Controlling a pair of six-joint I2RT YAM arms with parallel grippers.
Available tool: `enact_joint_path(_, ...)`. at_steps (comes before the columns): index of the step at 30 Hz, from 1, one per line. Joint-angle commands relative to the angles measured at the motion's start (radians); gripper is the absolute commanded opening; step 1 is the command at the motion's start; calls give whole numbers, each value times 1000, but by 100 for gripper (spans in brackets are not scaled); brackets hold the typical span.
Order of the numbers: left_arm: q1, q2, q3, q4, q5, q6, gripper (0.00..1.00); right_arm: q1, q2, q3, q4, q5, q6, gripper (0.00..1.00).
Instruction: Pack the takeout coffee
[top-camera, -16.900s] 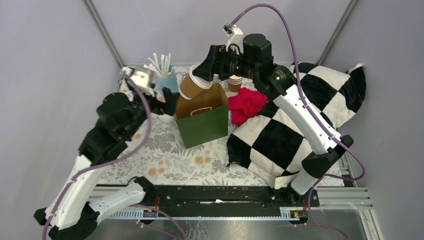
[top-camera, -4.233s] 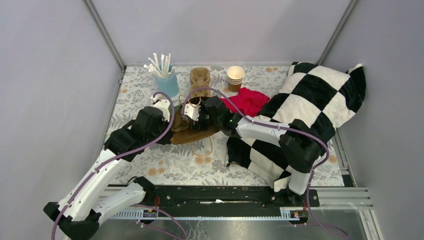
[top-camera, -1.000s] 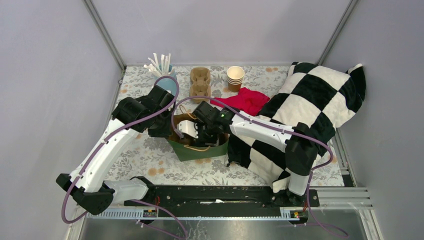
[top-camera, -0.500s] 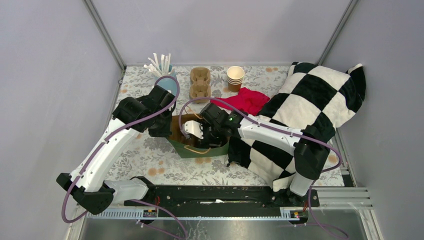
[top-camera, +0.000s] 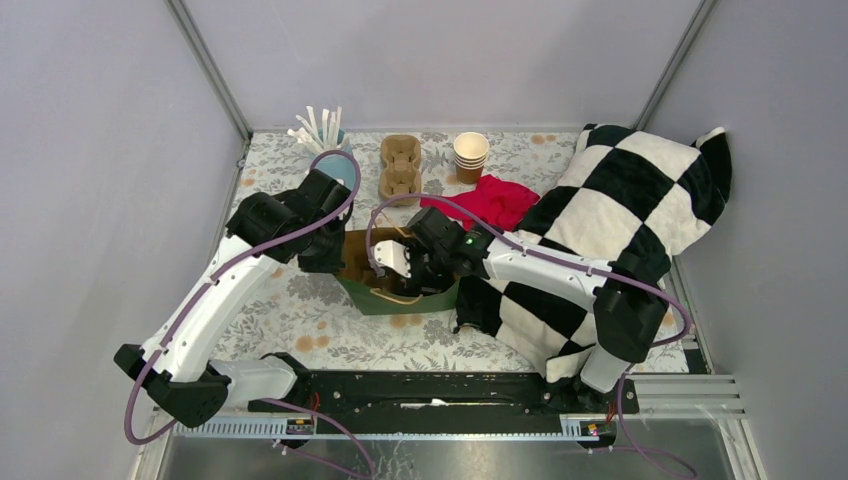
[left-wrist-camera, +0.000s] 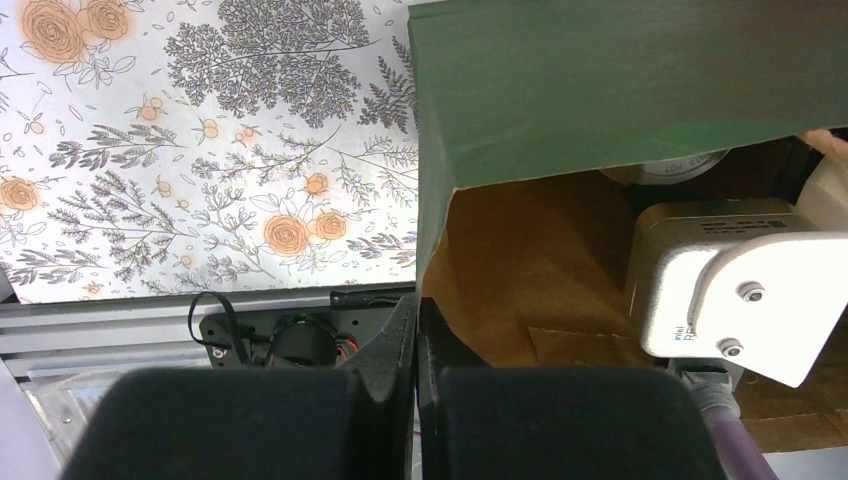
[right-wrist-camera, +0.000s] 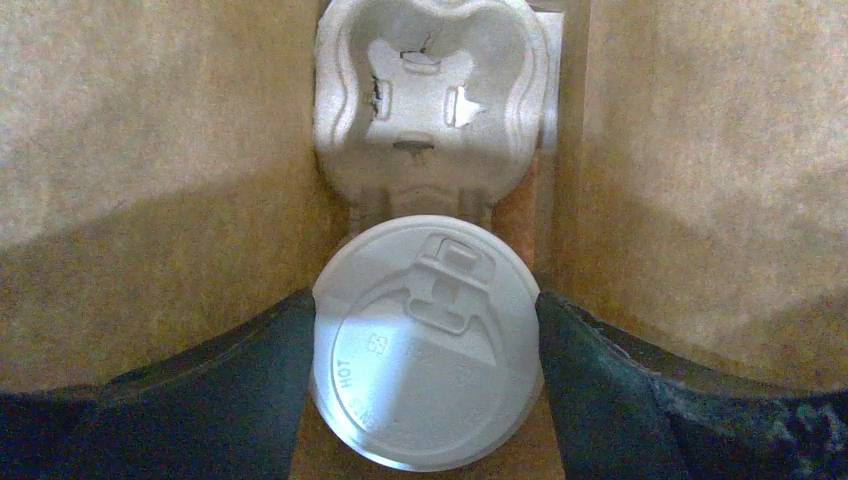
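Observation:
The takeout coffee (right-wrist-camera: 428, 340) shows its round white lid in the right wrist view, deep inside the green paper bag (top-camera: 395, 300). My right gripper (right-wrist-camera: 428, 365) holds it, one dark finger pressed against each side of the lid. Below the cup, a grey pulp cup carrier (right-wrist-camera: 432, 100) lies on the bag's floor. In the top view the right wrist reaches into the bag's mouth, which hides the cup. My left gripper (left-wrist-camera: 417, 320) is shut on the bag's left rim (left-wrist-camera: 432, 240), where the green outside meets the brown lining.
At the back of the floral table stand a blue cup of white straws (top-camera: 335, 160), a brown cup carrier (top-camera: 400, 168) and a stack of lidless paper cups (top-camera: 470, 155). A red cloth (top-camera: 490, 200) and a large black-and-white checkered pillow (top-camera: 620, 230) fill the right side.
Over the last second my right wrist has shifted slightly to the right inside the bag. The left arm keeps its hold on the rim. Much earlier the cup hung above the upright bag.

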Motion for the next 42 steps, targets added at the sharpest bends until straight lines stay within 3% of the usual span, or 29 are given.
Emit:
enact_joint_path(1, 4, -8, 51, 11, -54, 20, 0, -26, 61, -64, -193, 41, -41, 81)
enact_joint_path(14, 4, -8, 57, 56, 4, 51, 0, -16, 22, 119, -233, 23, 66, 99)
enact_joint_path(42, 4, 2, 44, 71, 31, 61, 0, 58, -24, 316, -321, 164, 239, 100)
